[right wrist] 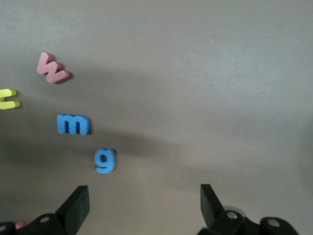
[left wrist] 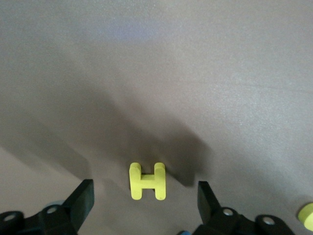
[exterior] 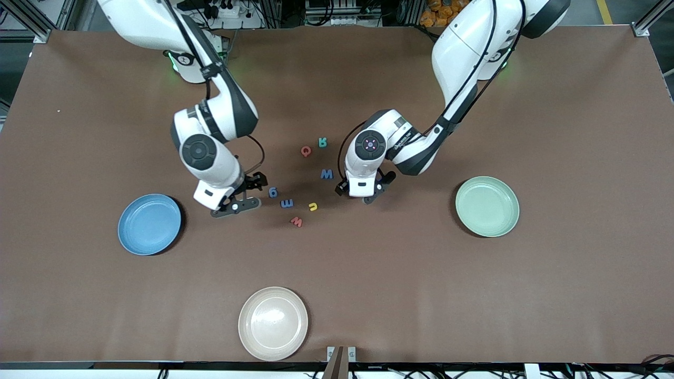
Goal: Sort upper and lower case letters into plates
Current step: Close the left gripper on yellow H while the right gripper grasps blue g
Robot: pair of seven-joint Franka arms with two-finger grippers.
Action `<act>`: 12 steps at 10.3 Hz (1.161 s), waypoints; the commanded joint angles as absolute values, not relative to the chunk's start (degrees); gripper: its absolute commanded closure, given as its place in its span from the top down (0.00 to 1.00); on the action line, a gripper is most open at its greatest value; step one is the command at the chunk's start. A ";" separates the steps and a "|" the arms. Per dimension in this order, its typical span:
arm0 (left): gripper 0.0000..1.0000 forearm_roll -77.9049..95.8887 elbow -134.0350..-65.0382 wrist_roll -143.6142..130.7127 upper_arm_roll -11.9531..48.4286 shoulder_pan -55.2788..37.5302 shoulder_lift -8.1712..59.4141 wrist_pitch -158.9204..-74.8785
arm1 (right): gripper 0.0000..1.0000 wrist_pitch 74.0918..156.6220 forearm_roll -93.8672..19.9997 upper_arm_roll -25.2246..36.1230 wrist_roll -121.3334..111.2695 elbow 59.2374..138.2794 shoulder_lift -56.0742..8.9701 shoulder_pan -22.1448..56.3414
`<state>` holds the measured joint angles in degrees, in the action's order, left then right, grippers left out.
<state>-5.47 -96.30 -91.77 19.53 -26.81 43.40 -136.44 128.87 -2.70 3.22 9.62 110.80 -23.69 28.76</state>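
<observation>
Grasp step: left gripper (left wrist: 142, 200) released, jaws straddling yellow H (left wrist: 147, 180) on table (exterior: 474, 295) near green plate (exterior: 487, 206). Drop straight, keep H centred, pinch flat sides. Right gripper (right wrist: 142, 205) released, moving well above table beside blue g (right wrist: 104, 160), near blue plate (exterior: 149, 224).

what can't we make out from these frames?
- Yellow H: seen only in the left wrist view between the open jaws of the left gripper; in the front view the left arm covers it.
- Yellow piece: cut off by the left wrist view's edge, letter unreadable.
- Small red bit: mostly hidden by the right gripper, whose jaws are open; unidentifiable.
</observation>
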 commanded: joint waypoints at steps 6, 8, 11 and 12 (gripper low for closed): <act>0.76 -7.12 -96.94 -93.69 18.98 -27.42 43.59 -138.16 | 1.00 141.67 -3.25 3.43 16.43 116.54 -27.77 31.64; 0.75 -7.12 -96.94 -93.69 18.98 -27.60 43.68 -138.16 | 1.00 144.04 -3.25 3.43 17.57 116.54 -29.17 31.82; 0.59 -7.21 -96.86 -93.69 18.98 -27.60 43.77 -138.16 | 1.00 145.28 -4.04 3.43 18.19 116.54 -30.32 32.60; 0.53 -7.21 -96.77 -93.60 18.98 -27.60 43.77 -138.16 | 1.00 145.28 -4.39 3.43 18.63 116.54 -30.32 33.04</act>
